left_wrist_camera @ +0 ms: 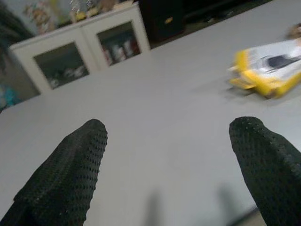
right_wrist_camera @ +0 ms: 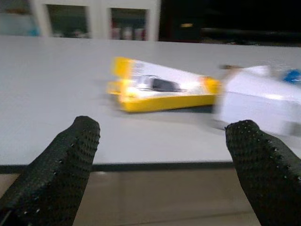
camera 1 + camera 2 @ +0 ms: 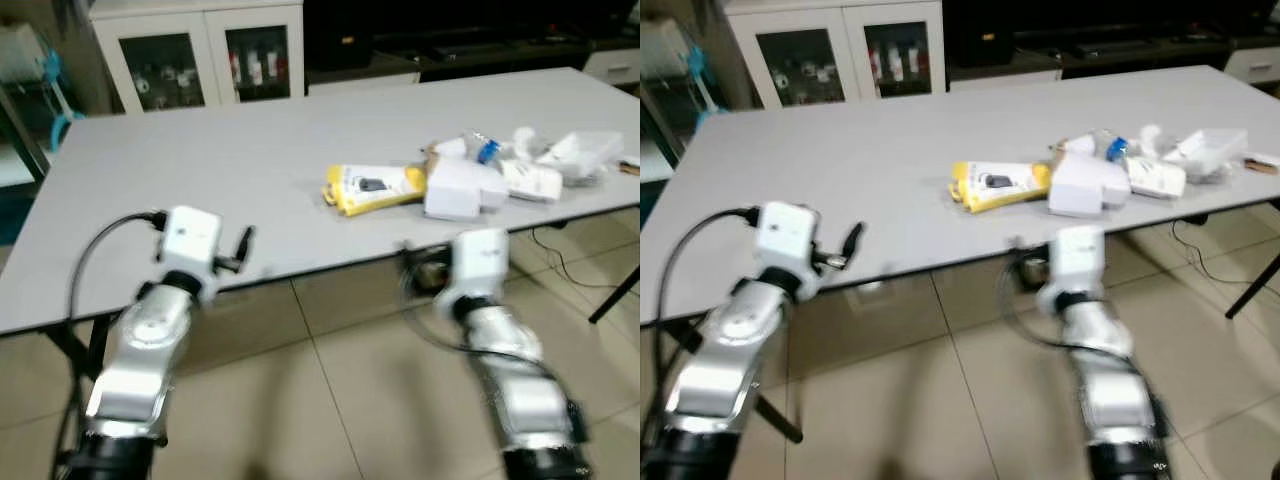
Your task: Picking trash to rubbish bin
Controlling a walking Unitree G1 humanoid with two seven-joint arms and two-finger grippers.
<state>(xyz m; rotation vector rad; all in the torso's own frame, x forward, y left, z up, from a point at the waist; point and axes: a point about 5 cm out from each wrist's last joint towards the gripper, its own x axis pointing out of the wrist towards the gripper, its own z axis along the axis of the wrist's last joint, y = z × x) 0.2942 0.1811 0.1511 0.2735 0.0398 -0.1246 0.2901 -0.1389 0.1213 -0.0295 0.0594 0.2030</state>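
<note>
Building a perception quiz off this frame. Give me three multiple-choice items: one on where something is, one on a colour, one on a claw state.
1. Where does the pile of white boxes and plastic wrappers lie?
A. floor
B. grey table, robot's right side
C. inside the cabinet

2. What colour edges the flat retail package?
A. yellow
B. red
C. green

3. How does the right claw stand?
A. shut on the package
B. shut, empty
C. open, holding nothing

Key: 1 B, the pile sits on the grey table near its right end. 2 A, yellow border visible. 3 C, the right wrist view shows its black fingers spread, short of the table edge.
</note>
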